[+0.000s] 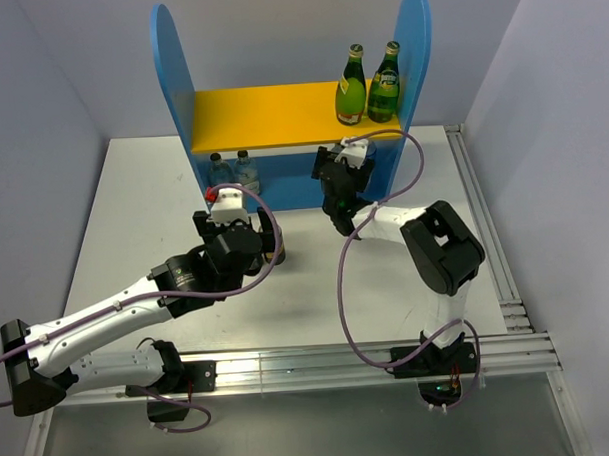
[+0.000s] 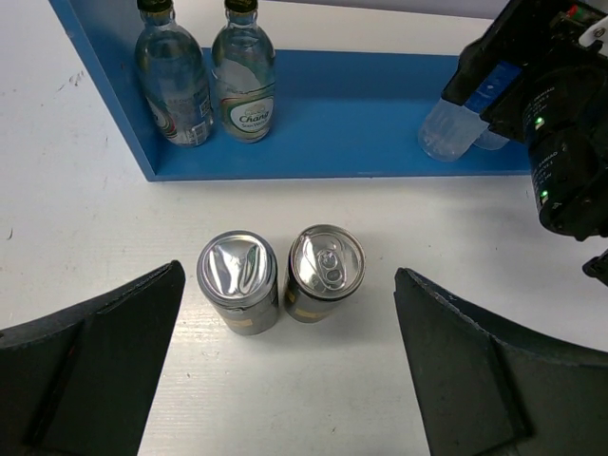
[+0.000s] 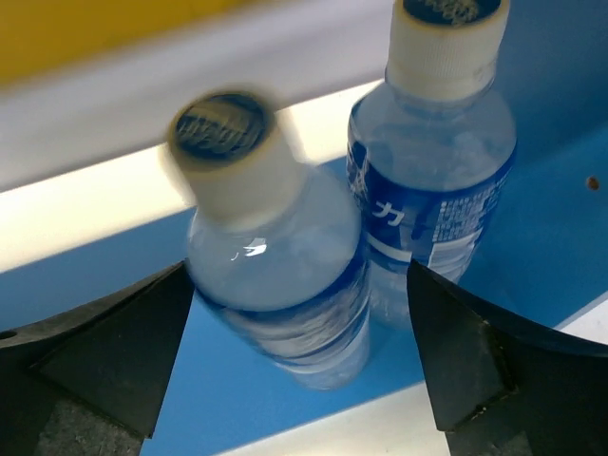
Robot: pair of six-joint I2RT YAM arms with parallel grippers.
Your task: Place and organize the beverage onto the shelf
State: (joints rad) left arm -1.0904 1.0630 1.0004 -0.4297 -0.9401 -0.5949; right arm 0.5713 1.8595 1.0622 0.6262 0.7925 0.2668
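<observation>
The shelf [image 1: 261,114] stands at the back of the table, with two green glass bottles [image 1: 366,83] on the right of its yellow board. Two dark cans with gold bands [image 2: 281,277] stand side by side on the table before the blue base [image 2: 361,104]. My left gripper [image 2: 290,380] is open, high above the table on the near side of the cans. My right gripper [image 3: 299,380] is open at the lower tier's right end. A blurred, tilted water bottle [image 3: 275,285] stands between its jaws without a grip. A second water bottle [image 3: 437,180] stands upright beside it.
Two clear bottles with white and green labels [image 2: 209,81] stand at the left of the lower tier. The right arm's wrist [image 2: 560,114] fills the right end of the shelf front. The tall blue side panels [image 1: 171,63] bound the shelf.
</observation>
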